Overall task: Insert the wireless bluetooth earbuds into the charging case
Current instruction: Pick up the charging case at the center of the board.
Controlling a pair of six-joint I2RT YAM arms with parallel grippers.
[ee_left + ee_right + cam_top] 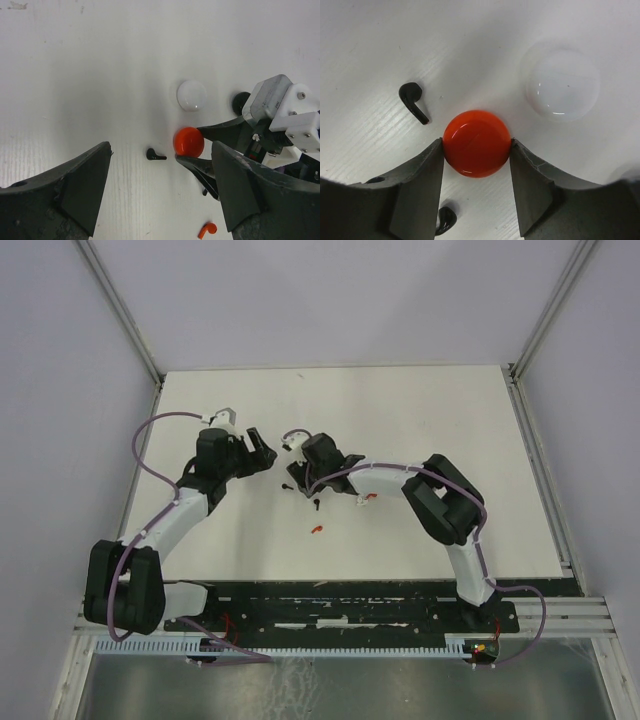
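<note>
1. Looking through the right wrist view, we find the right gripper (476, 145) clamped on the red round case (477, 125). Both fingers (427, 170) touch its opposite sides, and the case rests on the table (370, 35).
2. We locate one black earbud (413, 101) just beside the red round case. It lies outside the jaws, apart from the case and from the nearest finger.
3. We locate a second black earbud (446, 220) behind the red round case, in the gap between the fingers toward the wrist. One finger partly hides it.
4. We see a white round case (562, 85) near the red round case, beyond the fingertips and not touching it.
5. We find the left gripper (161, 146) beside the red round case, jaws wide and holding nothing. The first black earbud shows on the table in that open gap, and neither finger touches it.
6. We locate a red earbud (207, 230) near the red round case, outside both sets of jaws.
</note>
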